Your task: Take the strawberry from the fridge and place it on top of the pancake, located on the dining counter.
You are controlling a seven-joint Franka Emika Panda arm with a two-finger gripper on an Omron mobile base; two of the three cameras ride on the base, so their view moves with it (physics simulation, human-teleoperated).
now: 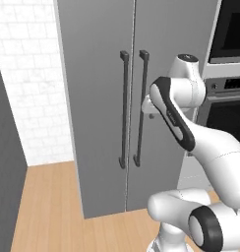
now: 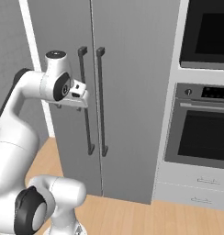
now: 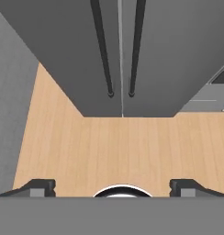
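The fridge point(image 1: 97, 98) point(image 2: 132, 82) stands straight ahead, tall and grey, with both doors shut. Its two dark bar handles point(image 1: 124, 108) point(image 2: 101, 101) hang side by side at the centre seam. My gripper point(image 2: 69, 107) hovers just in front of the centre seam near the handles, a short way off the door, and points down. In the hand view the fingertips point(image 3: 38, 187) stand far apart, so the gripper point(image 3: 113, 188) is open with nothing between them, above the wooden floor and the fridge's point(image 3: 169, 55) lower edge. The strawberry, the pancake and the dining counter are out of view.
A black-windowed wall oven point(image 2: 203, 128) point(image 1: 227, 103) sits right of the fridge, with pale drawers point(image 2: 196, 188) beneath. Left of the fridge are a white tiled wall point(image 1: 28, 74) and a dark grey panel point(image 1: 4, 172). The wooden floor point(image 1: 48, 206) lies in front.
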